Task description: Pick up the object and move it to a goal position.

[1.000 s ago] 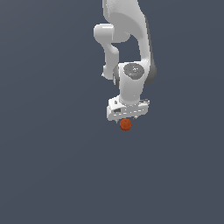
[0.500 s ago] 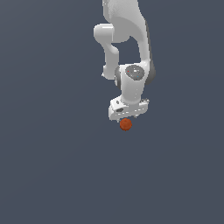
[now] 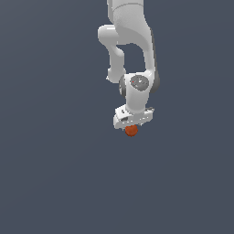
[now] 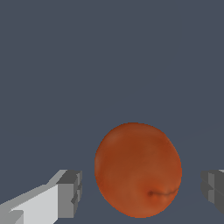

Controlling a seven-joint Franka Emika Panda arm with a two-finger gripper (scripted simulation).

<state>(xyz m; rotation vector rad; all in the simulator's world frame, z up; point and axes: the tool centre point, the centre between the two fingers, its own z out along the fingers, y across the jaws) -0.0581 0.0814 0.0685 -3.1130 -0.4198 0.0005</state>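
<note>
The orange-red ball (image 3: 131, 130) lies on the dark grey floor, right under the white hand of my gripper (image 3: 132, 125). In the wrist view the ball (image 4: 138, 168) sits between my two fingertips (image 4: 68, 194), with a small gap on each side, so neither pad touches it. My gripper (image 4: 141, 192) is open around the ball. In the exterior view the hand hides the fingers and the top of the ball.
The white arm (image 3: 130, 50) comes down from the top of the exterior view. A plain dark grey floor (image 3: 55, 183) surrounds the ball; no other object shows.
</note>
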